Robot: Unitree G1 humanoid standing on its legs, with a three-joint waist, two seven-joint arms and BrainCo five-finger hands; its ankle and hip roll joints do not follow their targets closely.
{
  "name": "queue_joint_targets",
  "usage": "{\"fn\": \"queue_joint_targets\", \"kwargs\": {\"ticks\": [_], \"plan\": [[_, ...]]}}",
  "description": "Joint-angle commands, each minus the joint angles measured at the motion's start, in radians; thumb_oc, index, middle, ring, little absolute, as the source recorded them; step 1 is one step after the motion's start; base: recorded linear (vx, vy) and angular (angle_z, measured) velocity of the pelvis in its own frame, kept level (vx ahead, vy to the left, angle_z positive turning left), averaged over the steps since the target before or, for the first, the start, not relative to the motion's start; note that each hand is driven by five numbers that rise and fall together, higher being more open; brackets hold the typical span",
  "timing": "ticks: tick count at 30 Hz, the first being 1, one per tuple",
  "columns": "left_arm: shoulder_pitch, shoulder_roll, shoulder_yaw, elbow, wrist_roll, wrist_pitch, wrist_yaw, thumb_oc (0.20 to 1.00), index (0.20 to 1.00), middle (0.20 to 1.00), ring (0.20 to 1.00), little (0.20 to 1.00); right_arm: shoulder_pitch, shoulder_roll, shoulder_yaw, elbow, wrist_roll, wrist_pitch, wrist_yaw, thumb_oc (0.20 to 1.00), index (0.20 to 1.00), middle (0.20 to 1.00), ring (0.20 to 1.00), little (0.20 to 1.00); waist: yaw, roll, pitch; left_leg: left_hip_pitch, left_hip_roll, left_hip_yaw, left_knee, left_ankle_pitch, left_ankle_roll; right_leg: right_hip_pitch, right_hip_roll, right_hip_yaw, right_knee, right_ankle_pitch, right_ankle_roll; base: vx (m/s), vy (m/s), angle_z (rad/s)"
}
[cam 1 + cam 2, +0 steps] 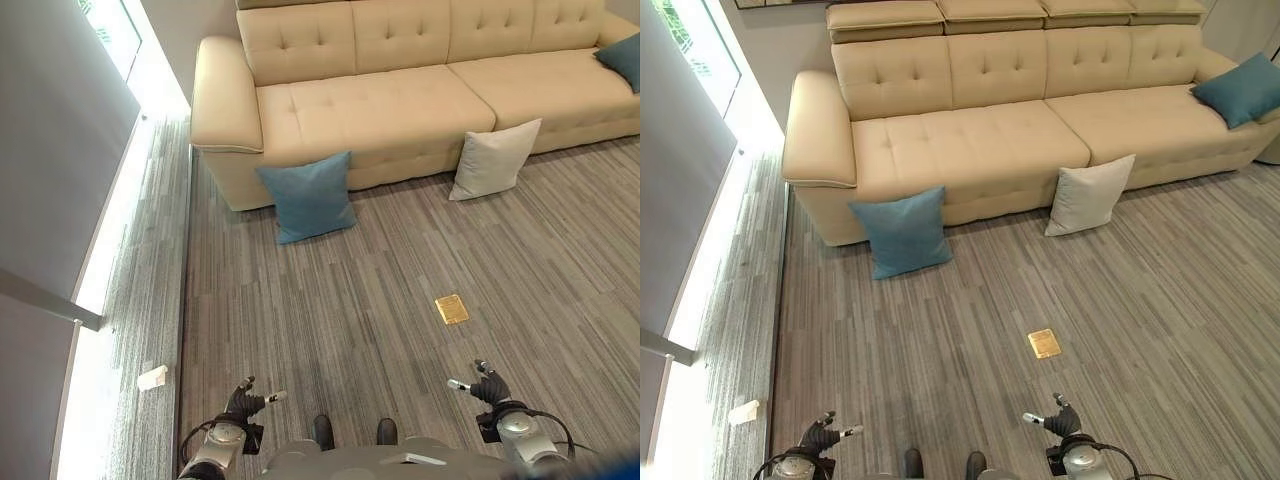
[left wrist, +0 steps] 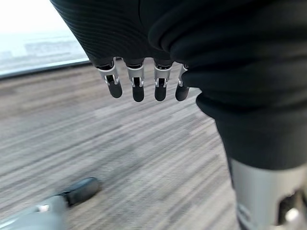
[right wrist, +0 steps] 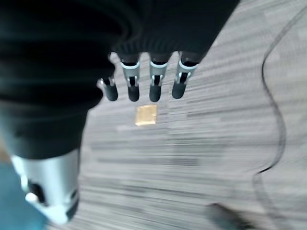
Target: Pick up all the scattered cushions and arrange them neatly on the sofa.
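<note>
The left robot hand (image 1: pixel 243 403) is hanging low at the robot's side, fingers (image 2: pixel 138 89) relaxed and apart, gripping nothing; just outboard of it a small white block (image 1: pixel 152 377) is lying on the floor (image 1: pixel 400 260) by the bright window strip (image 1: pixel 100 270).

Well ahead of that robot hand, and slightly inboard of it, a blue cushion (image 1: pixel 307 196) is standing on edge on the floor, leaning back against the front of the beige sofa (image 1: pixel 380 110) near its armrest. Further across, far ahead of the right robot hand (image 1: pixel 489 388), a pale grey cushion (image 1: pixel 493 159) is leaning against the sofa front in the same way. Much nearer that robot hand, slightly inboard and ahead of it, a small brass floor plate (image 1: pixel 452 308) is sitting flush in the floor. The right robot hand is also empty, its fingers (image 3: pixel 154 86) loosely extended and parted. Farthest away, beyond and outboard of it, a second blue cushion (image 1: pixel 1241 88) is already resting on the sofa seat at the far end.

Both floor cushions are looking soft, light and easily squashed, with woven covers that should be giving decent friction. A pinch at one corner would probably be letting them sag and swing; closing over the upper edge, or pressing both robot hands on opposite sides, seems the safer hold. Neither is within reach yet, so walking closer is likely the step in hand.
</note>
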Motion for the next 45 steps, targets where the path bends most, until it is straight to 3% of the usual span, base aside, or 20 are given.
{"fn": "queue_joint_targets", "kwargs": {"ticks": [1,11,17,23,28,31,33,37,38,39,40,42,45], "plan": [[-0.058,-0.027,-0.026,0.059,0.039,-0.013,0.021,1.000,1.000,1.000,1.000,1.000,-0.032,-0.021,0.003,0.024,-0.019,-0.004,-0.016,1.000,1.000,1.000,1.000,1.000,0.008,0.003,-0.004,0.030,0.037,0.021,0.008,-0.063,-0.081,0.000,-0.080,-0.048,0.009,-0.017,0.117,0.00,0.000,0.00],[-0.051,-0.019,-0.022,0.123,0.075,0.006,0.015,1.000,1.000,1.000,1.000,1.000,-0.044,-0.021,0.004,0.086,-0.025,0.014,-0.011,1.000,1.000,1.000,1.000,1.000,0.017,0.003,0.000,0.032,0.036,0.025,0.008,-0.068,-0.077,-0.006,-0.080,-0.047,0.009,-0.013,0.121,0.00,0.006,-0.01],[-0.049,-0.009,-0.010,0.124,0.065,0.007,0.017,1.000,1.000,1.000,1.000,1.000,-0.062,-0.027,0.008,0.062,-0.020,0.017,0.000,1.000,1.000,1.000,1.000,1.000,0.037,-0.009,0.007,0.031,0.018,0.019,0.008,-0.074,-0.056,-0.008,-0.095,-0.046,0.027,-0.012,0.127,0.03,0.075,-0.03],[-0.051,0.004,0.003,0.122,0.055,0.007,0.022,1.000,1.000,1.000,1.000,1.000,-0.081,-0.031,0.016,0.047,-0.035,0.023,-0.001,1.000,1.000,1.000,1.000,1.000,0.055,-0.013,0.024,0.010,-0.002,0.006,0.037,-0.092,-0.030,-0.061,-0.127,-0.047,0.124,-0.017,0.140,0.00,0.095,-0.01],[-0.064,0.021,-0.002,0.118,0.062,0.009,0.022,1.000,1.000,1.000,1.000,1.000,-0.098,-0.031,0.040,0.037,-0.057,0.029,0.006,1.000,1.000,1.000,1.000,1.000,0.056,-0.002,0.071,0.024,-0.014,-0.039,0.072,-0.121,0.010,-0.183,-0.156,-0.015,0.394,0.000,0.150,0.05,0.112,-0.04],[-0.072,0.022,-0.009,0.103,0.056,0.003,0.024,1.000,1.000,1.000,1.000,1.000,-0.099,-0.040,0.046,0.029,-0.062,0.028,0.005,1.000,1.000,1.000,1.000,1.000,0.042,-0.002,0.068,0.039,-0.019,-0.068,0.064,-0.125,0.003,-0.197,-0.107,0.025,0.324,-0.032,0.129,0.14,-0.052,0.34],[-0.077,0.023,-0.013,0.105,0.055,0.002,0.025,1.000,1.000,1.000,1.000,1.000,-0.101,-0.046,0.055,0.024,-0.064,0.028,0.003,1.000,1.000,1.000,1.000,1.000,0.030,-0.009,0.067,0.049,-0.024,-0.092,0.058,-0.129,-0.006,-0.219,-0.070,0.053,0.254,-0.021,0.120,0.17,-0.138,0.37],[-0.083,0.015,-0.013,0.117,0.045,-0.002,0.025,1.000,1.000,1.000,1.000,1.000,-0.094,-0.042,0.049,0.026,-0.049,0.022,0.002,1.000,1.000,1.000,1.000,1.000,0.025,-0.019,0.056,0.049,-0.013,-0.126,0.068,-0.137,-0.040,-0.176,-0.048,0.050,0.202,-0.041,0.098,0.14,-0.224,0.94],[-0.081,0.005,-0.017,0.118,0.035,-0.003,0.018,1.000,1.000,1.000,1.000,1.000,-0.079,-0.040,0.037,0.025,-0.032,0.014,0.005,1.000,1.000,1.000,1.000,1.000,0.013,-0.027,0.053,0.030,0.006,-0.122,0.134,-0.143,-0.075,-0.134,-0.041,0.026,0.177,-0.058,0.074,0.21,-0.469,1.26],[-0.084,0.001,-0.020,0.112,0.024,-0.001,0.017,1.000,1.000,1.000,1.000,1.000,-0.071,-0.041,0.034,0.025,-0.022,0.010,0.006,1.000,1.000,1.000,1.000,1.000,0.014,-0.039,0.072,-0.037,0.013,-0.113,0.269,-0.104,-0.108,-0.107,-0.040,0.010,0.155,-0.059,0.057,0.15,-0.402,1.11],[-0.086,-0.002,-0.023,0.107,0.015,0.001,0.015,1.000,1.000,1.000,1.000,1.000,-0.072,-0.041,0.032,0.030,-0.015,0.012,0.007,1.000,1.000,1.000,1.000,1.000,0.016,-0.045,0.083,-0.076,0.019,-0.101,0.336,-0.088,-0.117,-0.096,-0.043,0.004,0.148,-0.061,0.049,0.01,-0.300,1.16],[-0.083,-0.002,-0.031,0.095,0.011,0.002,0.010,1.000,1.000,1.000,1.000,1.000,-0.056,-0.042,0.029,0.041,0.000,0.017,0.007,1.000,1.000,1.000,1.000,1.000,0.018,-0.060,0.097,-0.150,0.055,-0.035,0.438,-0.063,-0.112,-0.064,-0.046,-0.014,0.128,-0.072,0.026,0.02,-0.184,0.41],[-0.074,-0.004,-0.043,0.101,0.025,0.006,0.010,1.000,1.000,1.000,1.000,1.000,-0.049,-0.044,0.027,0.048,0.011,0.018,0.009,1.000,1.000,1.000,1.000,1.000,0.021,-0.066,0.085,-0.188,0.053,0.001,0.370,-0.094,-0.089,-0.042,-0.047,-0.020,0.106,-0.085,0.032,0.12,-0.040,0.31]]}}
